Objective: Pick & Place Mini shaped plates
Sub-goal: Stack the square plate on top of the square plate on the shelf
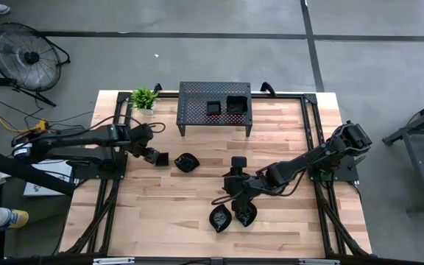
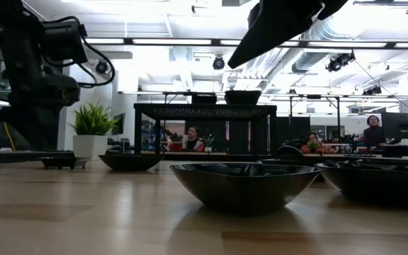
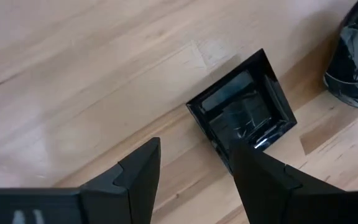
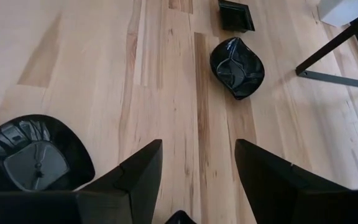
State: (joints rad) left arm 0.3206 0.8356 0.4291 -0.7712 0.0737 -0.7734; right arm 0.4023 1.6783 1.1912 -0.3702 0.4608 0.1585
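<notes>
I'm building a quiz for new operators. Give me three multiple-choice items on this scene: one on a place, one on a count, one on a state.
1. Where is the potted plant?
A. left of the perforated stand
B. on the stand
C. at the table's front edge

2. How many dishes sit on the stand?
A. none
B. two
C. five

3. How is the left gripper?
A. clamped on a leaf-shaped dish
C. out of view
B. open beside the square plate

Key: 1 A, the high view shows it beside the stand; 2 B, two dark square dishes on top; 3 B, its fingers stand apart, holding nothing.
</notes>
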